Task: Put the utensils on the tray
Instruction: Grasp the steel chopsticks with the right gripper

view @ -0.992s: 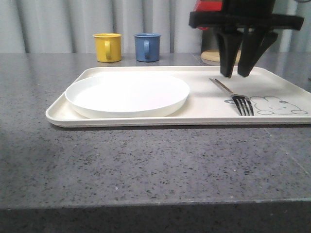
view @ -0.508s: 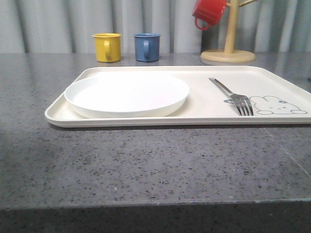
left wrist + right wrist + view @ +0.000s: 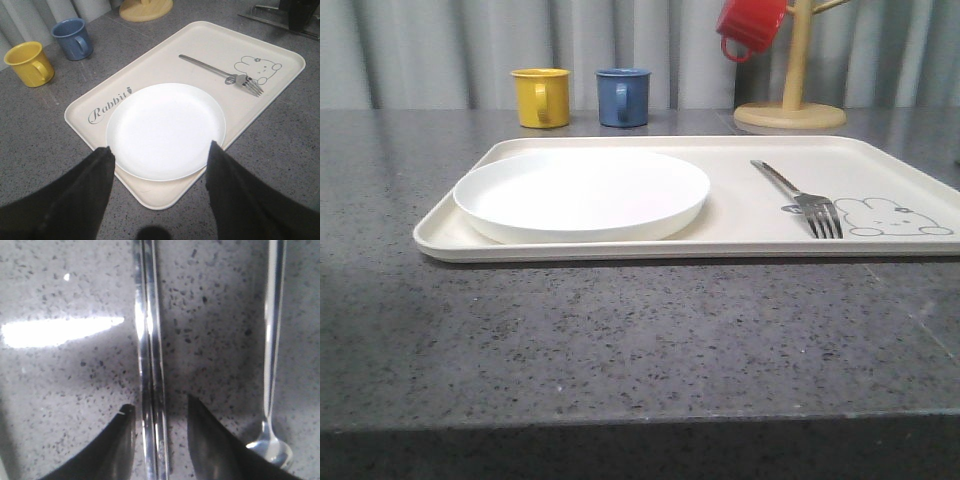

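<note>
Tray: the big cream-white plastic tray with rounded corners (image 3: pixel 570 248) lies flat on the speckled grey stone table (image 3: pixel 620 340). It has a line-drawn rabbit (image 3: pixel 257 67) at one end and the word "Rabbit" at the other.
Plate: a round white plate (image 3: pixel 582 193) sits on the tray's left half in the front view.
Fork: the shiny silver fork (image 3: pixel 800 197) lies on the tray, to the right of the plate, its tines touching the rabbit drawing and pointing toward the camera.
Chopsticks: the long straight silver chopsticks lie on the grey table, off the tray.
Spoon: the thin silver spoon (image 3: pixel 272 375) lies on the table beside the chopsticks, not touching them.
Mugs: a yellow mug (image 3: pixel 542 97) and a blue mug (image 3: pixel 623 96) stand behind the tray. A red mug (image 3: pixel 750 27) hangs on a wooden mug stand (image 3: pixel 790 105).
Left gripper: the left gripper (image 3: pixel 161 155) hangs above the plate's near edge, fingers spread wide, holding nothing.
Right gripper: the right gripper (image 3: pixel 156 412) is low over the table, with one dark finger (image 3: pixel 112 450) on each side of the chopsticks. The fingers are apart and not yet squeezing them.
</note>
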You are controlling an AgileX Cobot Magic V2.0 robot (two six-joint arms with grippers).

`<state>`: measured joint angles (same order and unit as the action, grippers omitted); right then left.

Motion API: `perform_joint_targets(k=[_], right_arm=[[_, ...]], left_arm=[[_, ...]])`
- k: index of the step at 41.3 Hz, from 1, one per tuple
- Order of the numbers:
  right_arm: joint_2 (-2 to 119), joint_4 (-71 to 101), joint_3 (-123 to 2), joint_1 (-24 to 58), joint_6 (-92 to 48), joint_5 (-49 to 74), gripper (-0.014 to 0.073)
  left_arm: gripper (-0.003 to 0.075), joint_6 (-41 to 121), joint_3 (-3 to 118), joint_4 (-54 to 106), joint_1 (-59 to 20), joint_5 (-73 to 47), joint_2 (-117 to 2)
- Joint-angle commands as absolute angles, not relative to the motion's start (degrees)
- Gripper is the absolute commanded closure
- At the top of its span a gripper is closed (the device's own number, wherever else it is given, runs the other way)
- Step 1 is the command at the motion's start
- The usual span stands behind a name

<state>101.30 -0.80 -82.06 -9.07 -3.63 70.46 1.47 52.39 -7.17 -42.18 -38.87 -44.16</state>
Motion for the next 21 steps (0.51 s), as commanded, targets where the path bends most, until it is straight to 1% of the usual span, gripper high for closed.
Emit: perform_joint_targets(k=[1,3,7,9,21], right_arm=[[99.4,-0.8,-83.4,-9.2,-4.3,75.6,0.0315],[99.4,-0.8,-83.4,-9.2,-4.3,75.6,0.0344],[99.5,-0.8,-83.4,-9.2,-4.3,75.5,0.0435],[99.6,-0.8,-83.4,-9.2,-4.3,75.3,0.0459],[99.6,-0.8,-83.4,-9.2,-4.4,74.9,0.0473]], left_arm=[[0.0312,0.9,54.0,-7.0,-42.6,-34.5,-44.0],[0.0312,0.9,54.0,-7.0,-42.6,-34.5,-44.0],[0.0312,0.9,54.0,-7.0,-42.6,-34.5,-44.0],[0.0312,0.9,54.0,-7.0,-42.6,-34.5,-44.0],[0.0312,0.9,54.0,-7.0,-42.6,-34.5,-44.0]])
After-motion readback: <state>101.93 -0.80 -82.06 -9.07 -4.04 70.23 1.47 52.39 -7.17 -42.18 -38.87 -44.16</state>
